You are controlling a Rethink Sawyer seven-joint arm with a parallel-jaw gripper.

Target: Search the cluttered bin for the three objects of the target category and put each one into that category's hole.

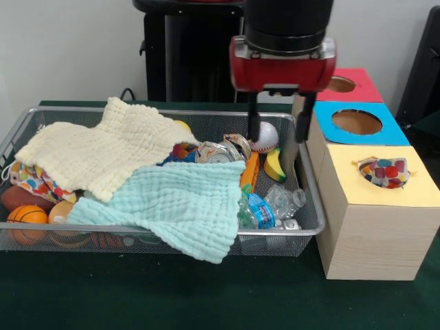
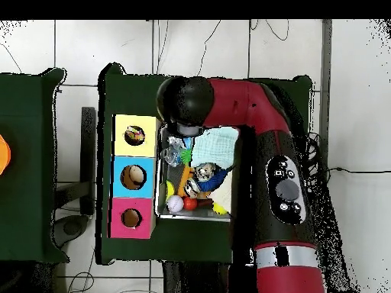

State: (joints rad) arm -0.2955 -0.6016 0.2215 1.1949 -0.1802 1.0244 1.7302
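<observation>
Gripper (image 1: 277,124) hangs empty over the wire bin (image 1: 311,206), fingers spread apart above its near side. A colourful patterned thing (image 1: 384,172) sits stuffed in the yellow box's hole (image 1: 382,172). The crushed water bottle (image 1: 265,208) has a blue label, but I can't read it.

A red arm (image 2: 267,152) with black joints ends in a red-cased gripper (image 1: 276,120) bearing two thin black fingers (image 1: 253,120).

The red and black arm (image 1: 283,41) comes straight down at the scene's right, its gripper (image 1: 277,118) pointing downward with the two dark fingers (image 1: 253,117) spread well apart, empty, nothing between them.
</observation>
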